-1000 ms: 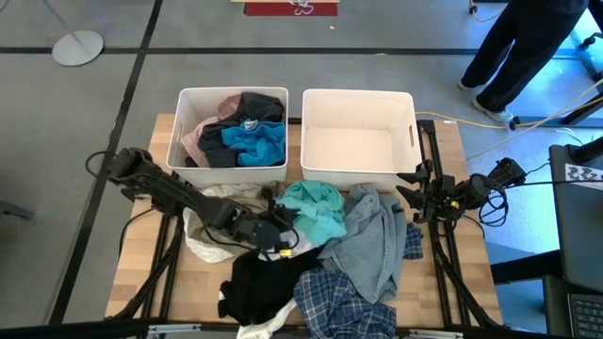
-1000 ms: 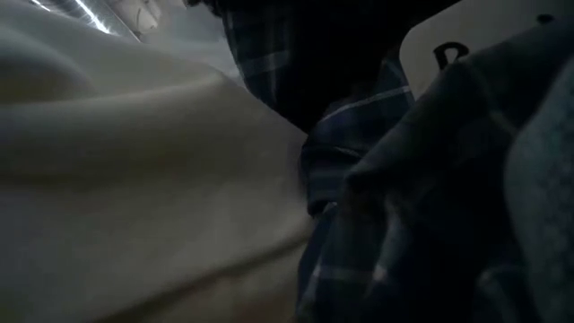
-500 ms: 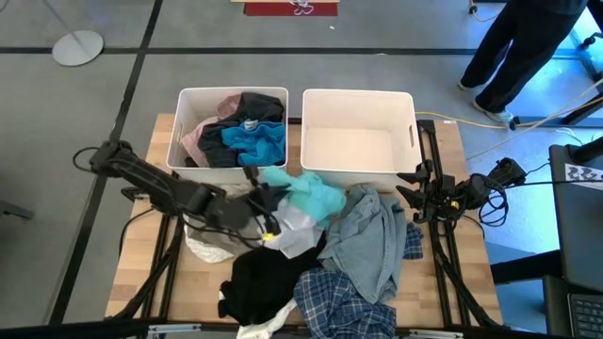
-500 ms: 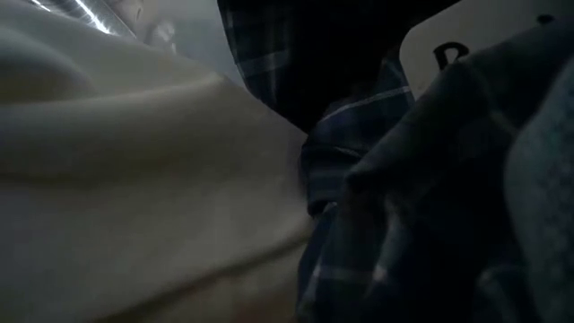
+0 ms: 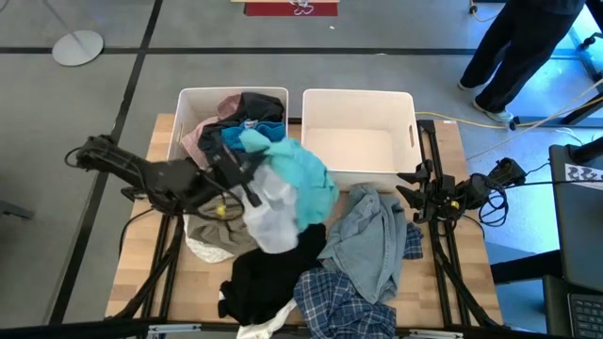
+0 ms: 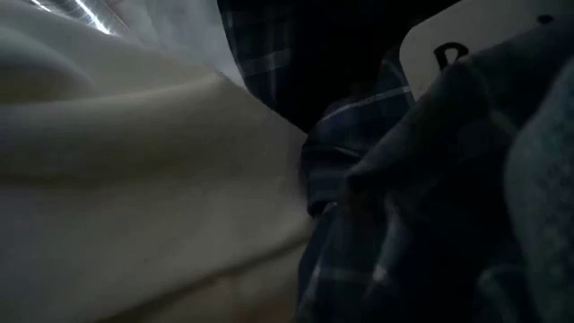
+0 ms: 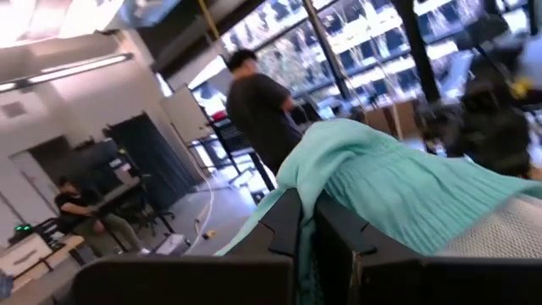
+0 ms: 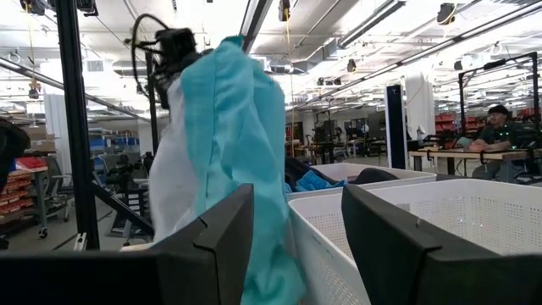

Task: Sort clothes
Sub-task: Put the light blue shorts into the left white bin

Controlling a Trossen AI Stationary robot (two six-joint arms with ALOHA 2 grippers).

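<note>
My left gripper (image 5: 237, 162) is raised over the near rim of the left white bin (image 5: 188, 99) and is shut on a teal garment with a white lining (image 5: 283, 188). The garment hangs below the gripper in the right wrist view (image 8: 229, 135). On the table lie a black garment (image 5: 264, 278), a blue plaid one (image 5: 339, 301), a light denim one (image 5: 377, 235) and a beige one (image 5: 205, 237). The left bin holds pink, black and blue clothes (image 5: 247, 118). My right gripper (image 8: 296, 254) waits open at the table's right edge (image 5: 419, 198). My left gripper pinches the teal garment at its upper end (image 7: 318, 182) between its two fingers (image 7: 284, 229). The cloth is bunched there and drapes over the fingertips. The garment hangs slack below the gripper (image 8: 174, 51), lifted off the pile. Its lower end is hidden, so I cannot tell whether it is clear.
The right white bin (image 5: 407, 104) stands beside the left one at the table's far side. Beige cloth (image 6: 134, 179) and plaid cloth (image 6: 386, 224) fill the low view. A person (image 5: 528, 47) stands beyond the far right corner; people show in the room (image 7: 258, 110).
My left gripper has risen and gone toward the table's far left, toward the left bin, with the teal garment. The garment has been lifted off the pile in the table's middle and now hangs spread out, its white lining showing.
</note>
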